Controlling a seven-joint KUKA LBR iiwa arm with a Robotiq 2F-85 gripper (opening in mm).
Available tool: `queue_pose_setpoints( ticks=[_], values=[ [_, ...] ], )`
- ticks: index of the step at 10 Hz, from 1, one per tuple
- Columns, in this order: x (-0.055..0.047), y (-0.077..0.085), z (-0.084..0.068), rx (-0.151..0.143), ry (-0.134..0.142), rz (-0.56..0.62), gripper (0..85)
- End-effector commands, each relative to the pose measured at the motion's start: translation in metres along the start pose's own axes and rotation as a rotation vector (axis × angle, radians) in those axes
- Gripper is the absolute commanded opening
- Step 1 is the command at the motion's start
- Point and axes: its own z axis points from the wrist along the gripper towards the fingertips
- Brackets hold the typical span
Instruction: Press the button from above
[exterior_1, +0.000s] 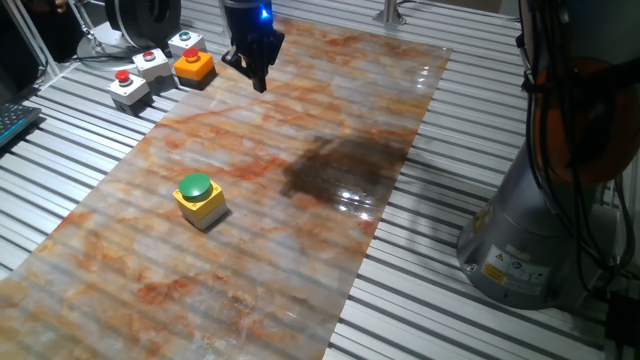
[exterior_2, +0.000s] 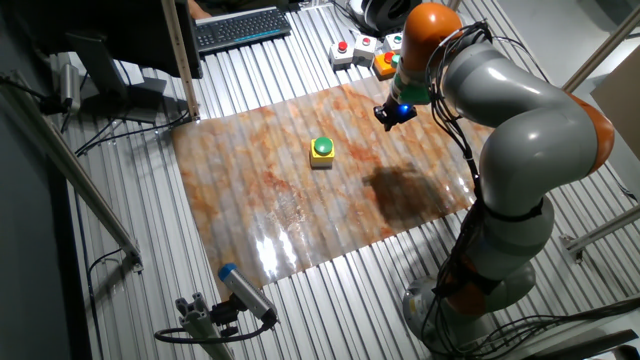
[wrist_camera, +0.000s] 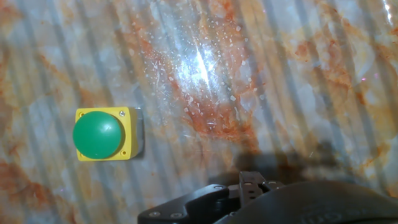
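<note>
The button (exterior_1: 195, 187) is a round green dome on a small yellow square box, on the marbled mat left of centre. It also shows in the other fixed view (exterior_2: 322, 148) and at the left of the hand view (wrist_camera: 98, 134). My gripper (exterior_1: 261, 84) hangs above the mat's far part, well away from the button and touching nothing. Its fingers come together in a single tip with no gap and hold nothing. It shows in the other fixed view (exterior_2: 392, 117) to the right of the button. In the hand view the gripper (wrist_camera: 258, 182) sits at the bottom edge.
Grey boxes with red buttons (exterior_1: 129, 87) and an orange box with a red button (exterior_1: 194, 65) stand off the mat at the far left. A dark patch (exterior_1: 340, 170) lies on the mat's right side. The robot base (exterior_1: 530, 240) stands at the right.
</note>
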Motion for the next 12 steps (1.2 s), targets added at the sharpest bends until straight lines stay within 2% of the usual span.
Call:
queue_pose_setpoints(
  ticks=[1, 5, 9, 12],
  values=[
    [0.0, 0.0, 0.0, 0.0, 0.0, 0.0, 0.0],
    [0.0, 0.001, 0.0, 0.0, 0.0, 0.0, 0.0],
    [0.0, 0.009, -0.001, 0.006, 0.004, 0.012, 0.0],
    [0.0, 0.015, 0.0, -0.006, 0.01, 0.027, 0.0]
  ],
)
